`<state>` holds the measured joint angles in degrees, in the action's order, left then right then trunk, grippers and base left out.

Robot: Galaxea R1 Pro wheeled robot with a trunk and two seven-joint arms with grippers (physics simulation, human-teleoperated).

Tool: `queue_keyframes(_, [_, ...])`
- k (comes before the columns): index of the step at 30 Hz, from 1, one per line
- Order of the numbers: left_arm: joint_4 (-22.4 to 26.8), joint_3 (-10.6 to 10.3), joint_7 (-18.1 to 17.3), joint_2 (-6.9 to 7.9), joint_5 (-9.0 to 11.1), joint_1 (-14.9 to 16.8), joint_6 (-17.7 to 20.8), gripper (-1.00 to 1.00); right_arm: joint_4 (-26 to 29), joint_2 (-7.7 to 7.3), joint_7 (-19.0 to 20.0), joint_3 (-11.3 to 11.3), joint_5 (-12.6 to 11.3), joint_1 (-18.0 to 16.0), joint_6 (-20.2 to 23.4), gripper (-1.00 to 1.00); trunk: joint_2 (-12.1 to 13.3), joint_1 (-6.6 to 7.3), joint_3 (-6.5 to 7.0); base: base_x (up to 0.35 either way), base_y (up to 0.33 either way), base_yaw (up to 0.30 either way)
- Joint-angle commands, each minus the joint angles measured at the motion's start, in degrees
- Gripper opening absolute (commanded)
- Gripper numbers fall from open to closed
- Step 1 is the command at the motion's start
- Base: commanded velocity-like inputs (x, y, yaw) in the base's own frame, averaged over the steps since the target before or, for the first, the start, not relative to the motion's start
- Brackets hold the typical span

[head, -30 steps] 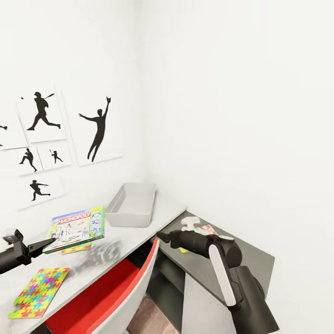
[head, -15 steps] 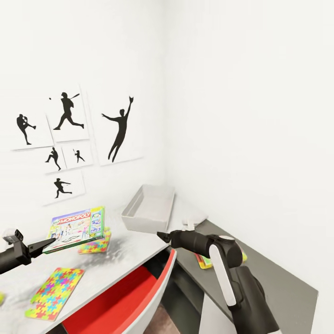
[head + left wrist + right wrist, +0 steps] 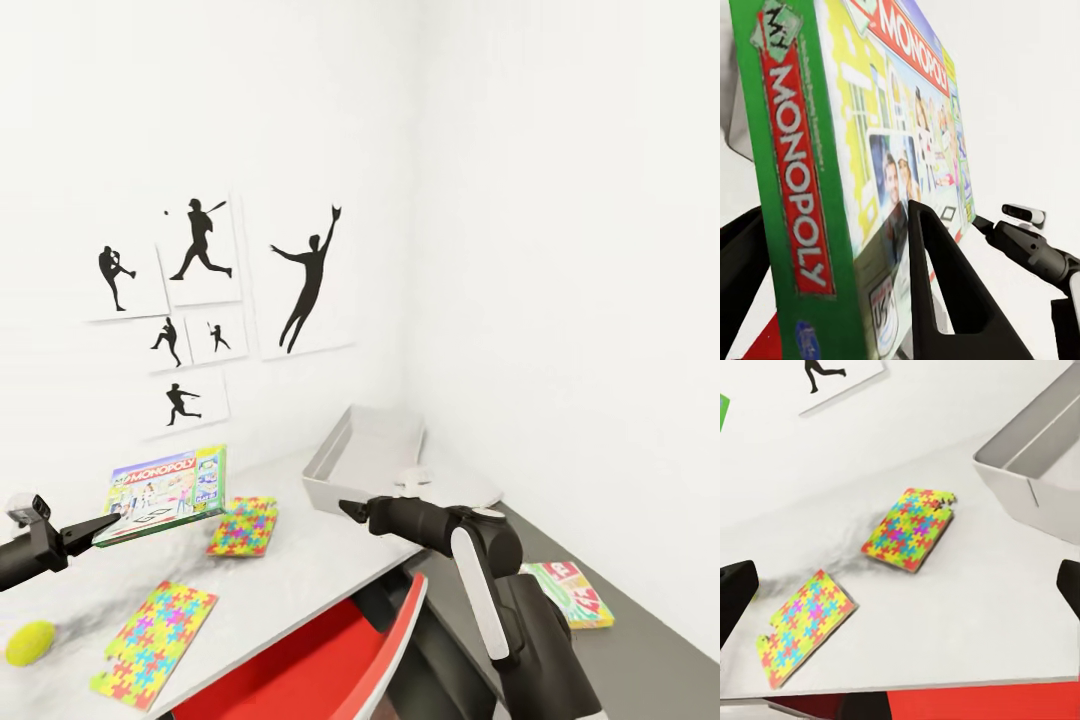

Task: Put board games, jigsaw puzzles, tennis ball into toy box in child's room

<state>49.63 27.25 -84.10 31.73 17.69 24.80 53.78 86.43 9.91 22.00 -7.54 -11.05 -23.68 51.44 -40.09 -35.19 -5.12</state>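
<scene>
One board game [image 3: 165,493], a Monopoly box, was recorded clamped by its edge in the left gripper [image 3: 95,528] and carried in the air above the table [image 3: 320,560], its green side close in the left wrist view [image 3: 802,187]. Over the last second the whole head view was seen to swing, so the camera was judged to have turned, not the objects. Brought more fully into view were the tennis ball [image 3: 30,642], a second jigsaw puzzle [image 3: 244,526] beside the first [image 3: 155,644], and another game box [image 3: 567,592] on the lower dark wing. The toy box [image 3: 362,462] was noted in the corner, apparently unfilled. The right gripper [image 3: 350,510] was found holding nothing, its fingers wide apart in the right wrist view.
</scene>
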Motion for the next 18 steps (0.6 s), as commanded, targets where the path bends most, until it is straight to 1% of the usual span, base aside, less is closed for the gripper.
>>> queue_keyframes(1, [0.0,0.0,-0.2,0.0,0.2,0.1,0.6,-1.0,0.0,0.02,0.1,0.1,-0.1,0.0,0.3,1.0,-0.1,-0.04,-0.1,0.226,0.03,0.289])
queue_keyframes(4, [0.0,0.0,-0.2,0.0,0.2,0.1,0.6,-1.0,0.0,0.02,0.1,0.1,-0.2,0.0,0.1,1.0,-0.1,-0.04,-0.1,0.226,0.067,0.248])
queue_keyframes(7, [0.0,0.0,-0.2,0.0,0.2,0.1,0.6,-1.0,0.0,-0.01,0.1,0.1,-0.2,0.0,-0.1,1.0,-0.1,-0.04,-0.1,0.23,0.057,0.082])
queue_keyframes(14, [0.0,0.1,-0.2,0.0,0.2,0.1,0.6,-1.0,0.0,-0.01,0.1,0.2,-0.2,0.0,-0.1,1.0,-0.1,-0.04,-0.09,0.242,0.009,0.006])
queue_keyframes(18, [0.0,0.1,-0.3,0.0,0.2,0.1,0.6,-1.0,0.0,0.0,0.1,0.1,-0.2,0.0,-0.1,1.0,-0.1,-0.04,0.01,0.105,0.001,-0.096])
